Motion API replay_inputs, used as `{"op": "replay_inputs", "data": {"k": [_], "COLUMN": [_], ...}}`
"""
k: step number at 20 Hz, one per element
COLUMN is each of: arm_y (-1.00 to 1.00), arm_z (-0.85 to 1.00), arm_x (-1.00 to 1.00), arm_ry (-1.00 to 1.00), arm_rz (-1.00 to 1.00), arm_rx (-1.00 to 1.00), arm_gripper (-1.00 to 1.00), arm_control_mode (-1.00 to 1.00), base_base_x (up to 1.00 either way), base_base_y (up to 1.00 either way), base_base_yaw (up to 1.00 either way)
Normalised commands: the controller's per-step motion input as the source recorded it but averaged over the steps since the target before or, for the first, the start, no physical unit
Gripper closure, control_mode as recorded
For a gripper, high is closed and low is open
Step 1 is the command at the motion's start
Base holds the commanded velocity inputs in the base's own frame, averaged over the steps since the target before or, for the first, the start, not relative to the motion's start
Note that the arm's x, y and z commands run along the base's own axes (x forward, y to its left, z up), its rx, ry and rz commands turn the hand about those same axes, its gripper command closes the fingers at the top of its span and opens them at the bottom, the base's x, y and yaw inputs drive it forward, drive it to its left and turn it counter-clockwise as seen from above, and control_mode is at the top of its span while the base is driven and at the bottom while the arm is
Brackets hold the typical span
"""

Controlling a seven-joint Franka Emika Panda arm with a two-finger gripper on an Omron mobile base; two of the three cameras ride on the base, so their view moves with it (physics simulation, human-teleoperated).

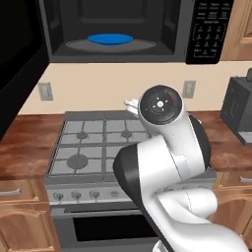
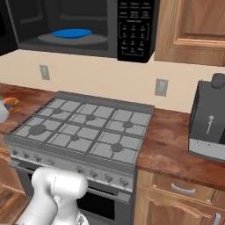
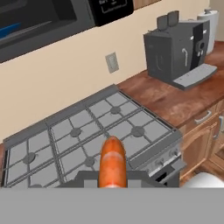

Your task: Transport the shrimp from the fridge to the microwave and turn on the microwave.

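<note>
1. The tool (image 3: 113,183) was clenched on the shrimp (image 3: 113,162), an orange-pink piece that stood up between the finger tips at 6 o'clock in the hand view.
2. In that view the shrimp hung above the front part of the gas stove (image 3: 87,135), over its grey grates.
3. The microwave (image 1: 133,29) sat above the stove at 12 o'clock in the left base view, its cavity showing, with the blue plate (image 1: 110,39) lying on the grey turntable (image 1: 142,46).
4. Its keypad panel (image 1: 210,30) was at the right side of the box, at about 1 o'clock in the left base view.
5. The white arm (image 1: 172,162) rose at 5 o'clock in the left base view and covered the right half of the stove there.
6. On the wooden desk (image 2: 169,145) to the right of the stove stood a dark grey coffee machine (image 2: 210,118), at 3 o'clock in the right base view.
7. A wall outlet (image 2: 161,87) was on the beige wall between the stove and the coffee machine, with another outlet (image 2: 44,72) at 9 o'clock.
</note>
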Motion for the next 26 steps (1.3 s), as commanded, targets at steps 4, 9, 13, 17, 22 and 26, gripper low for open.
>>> {"op": "replay_inputs", "data": {"k": [4, 9, 13, 17, 22, 26], "arm_y": [0.0, 0.0, 0.0, 0.0, 0.0, 0.0], "arm_z": [0.0, 0.0, 0.0, 0.0, 0.0, 0.0], "arm_x": [0.0, 0.0, 0.0, 0.0, 0.0, 0.0], "arm_ry": [0.0, 0.0, 0.0, 0.0, 0.0, 0.0], "arm_rz": [0.0, 0.0, 0.0, 0.0, 0.0, 0.0], "arm_rx": [0.0, 0.0, 0.0, 0.0, 0.0, 0.0], "arm_gripper": [1.0, 1.0, 1.0, 1.0, 1.0, 1.0], "arm_control_mode": [1.0, 1.0, 1.0, 1.0, 1.0, 1.0], "base_base_x": [0.0, 0.0, -0.02, -0.06, -0.06, -0.01], "base_base_y": [0.46, 0.5, 0.43, 0.41, 0.41, 0.34], "base_base_yaw": [-0.33, -0.29, -0.22, -0.18, -0.05, 0.01]}}
